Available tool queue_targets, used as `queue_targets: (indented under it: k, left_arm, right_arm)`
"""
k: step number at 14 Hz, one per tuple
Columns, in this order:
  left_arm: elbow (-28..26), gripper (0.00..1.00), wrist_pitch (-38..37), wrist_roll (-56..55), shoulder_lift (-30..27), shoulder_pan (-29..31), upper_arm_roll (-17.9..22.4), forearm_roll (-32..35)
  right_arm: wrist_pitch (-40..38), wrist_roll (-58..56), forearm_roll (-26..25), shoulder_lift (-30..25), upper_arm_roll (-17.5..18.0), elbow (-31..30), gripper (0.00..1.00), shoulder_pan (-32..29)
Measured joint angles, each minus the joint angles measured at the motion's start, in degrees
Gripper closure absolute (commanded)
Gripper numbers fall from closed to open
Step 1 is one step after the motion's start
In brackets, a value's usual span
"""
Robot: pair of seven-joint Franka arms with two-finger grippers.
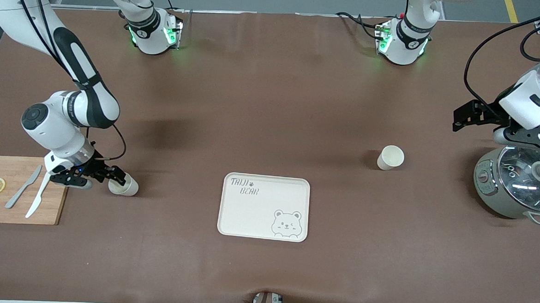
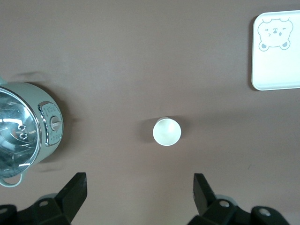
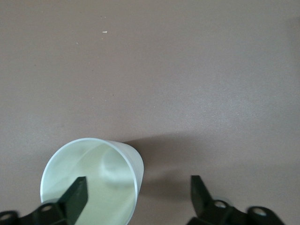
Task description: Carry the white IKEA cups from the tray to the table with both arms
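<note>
Two white IKEA cups stand upright on the brown table. One cup (image 1: 124, 185) is toward the right arm's end, beside the cutting board. My right gripper (image 1: 119, 179) is low at this cup and open. In the right wrist view one finger (image 3: 75, 197) is over the cup's (image 3: 91, 183) mouth and the other is outside its wall; the gripper (image 3: 138, 197) is not closed on it. The other cup (image 1: 390, 158) stands alone toward the left arm's end. My left gripper (image 1: 527, 137) is up over the cooker's edge, open and empty (image 2: 139, 194), with that cup (image 2: 167, 131) apart from it.
A cream tray with a bear drawing (image 1: 264, 206) lies mid-table, nearer the front camera; it also shows in the left wrist view (image 2: 276, 51). A grey-green rice cooker (image 1: 518, 183) stands at the left arm's end. A wooden cutting board (image 1: 18, 189) holds lemon slices and cutlery.
</note>
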Motion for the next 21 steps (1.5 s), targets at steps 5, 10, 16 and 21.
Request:
queue_targets:
  k: [5,10,16,21]
  left_arm:
    - [0.0,0.0,0.0,0.0,0.0,0.0,0.0,0.0]
    - [0.0,0.0,0.0,0.0,0.1,-0.1,0.0,0.0]
    - [0.0,0.0,0.0,0.0,0.1,-0.2,0.0,0.0]
    - [0.0,0.0,0.0,0.0,0.4,-0.2,0.0,0.0]
  right_arm:
    - [-9.6,0.0,-0.2,-4.5,0.1,1.7,0.0,0.0]
    - [-45.4,0.0,-0.2,-19.2,0.5,13.0,0.0,0.2]
    - [-69.2,0.0,-0.2,-22.5,0.7,30.8,0.0,0.5]
    - [-69.8,0.0,-0.2,-22.5,0.7,31.4,0.0,0.5]
